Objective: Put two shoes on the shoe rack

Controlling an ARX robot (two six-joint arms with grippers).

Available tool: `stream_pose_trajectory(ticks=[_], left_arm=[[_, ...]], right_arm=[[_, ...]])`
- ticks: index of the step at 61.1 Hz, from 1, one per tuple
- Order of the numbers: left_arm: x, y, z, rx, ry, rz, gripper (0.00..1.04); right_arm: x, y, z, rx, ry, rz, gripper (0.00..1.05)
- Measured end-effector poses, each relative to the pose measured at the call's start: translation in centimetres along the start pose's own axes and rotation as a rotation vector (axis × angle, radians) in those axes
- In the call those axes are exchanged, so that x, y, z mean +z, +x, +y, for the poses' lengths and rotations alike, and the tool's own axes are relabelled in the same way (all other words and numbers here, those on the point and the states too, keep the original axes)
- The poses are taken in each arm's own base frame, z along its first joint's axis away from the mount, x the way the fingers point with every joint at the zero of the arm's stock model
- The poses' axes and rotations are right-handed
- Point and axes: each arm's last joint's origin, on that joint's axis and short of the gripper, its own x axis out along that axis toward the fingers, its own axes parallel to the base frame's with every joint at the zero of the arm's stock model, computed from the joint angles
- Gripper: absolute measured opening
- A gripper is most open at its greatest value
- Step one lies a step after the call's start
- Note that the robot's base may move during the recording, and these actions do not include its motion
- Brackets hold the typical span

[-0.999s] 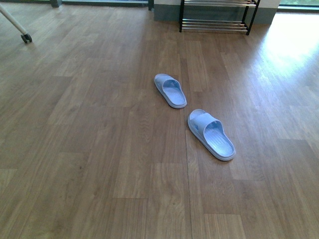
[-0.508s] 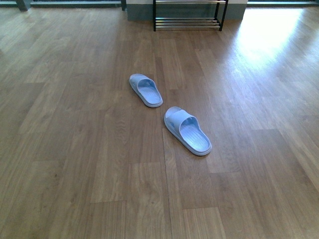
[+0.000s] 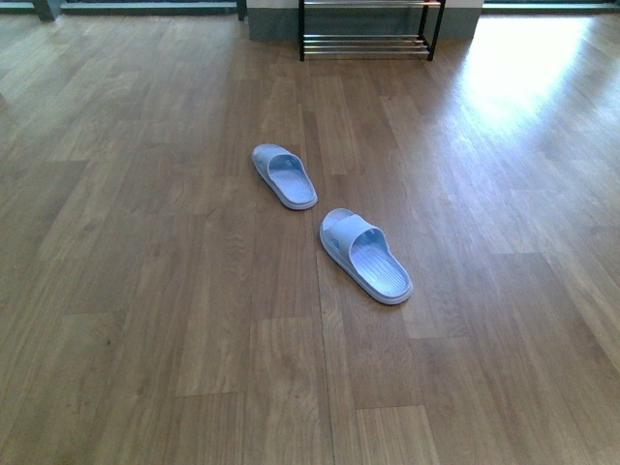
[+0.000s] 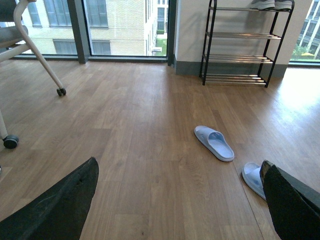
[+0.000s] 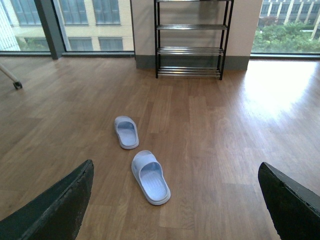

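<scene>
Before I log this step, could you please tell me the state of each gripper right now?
Left gripper: open, holding nothing.
Right gripper: open, holding nothing.

Wooden floor, black-framed shoe rack against the far wall beside tall windows, grey sneakers on its top shelf, one pale-blue slide lying mid-floor, second slide partly hidden behind a dark finger, left gripper spread wide, chair leg with caster.
</scene>
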Motion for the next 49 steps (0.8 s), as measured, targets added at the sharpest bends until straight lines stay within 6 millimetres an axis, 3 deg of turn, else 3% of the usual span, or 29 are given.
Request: stream_pose_trajectory(ticks=[49], left_arm=[[0.00, 0.00, 0.00, 0.001, 0.000, 0.000, 0.95]], right_arm=[[0.00, 0.00, 0.00, 0.001, 0.000, 0.000, 0.95]])
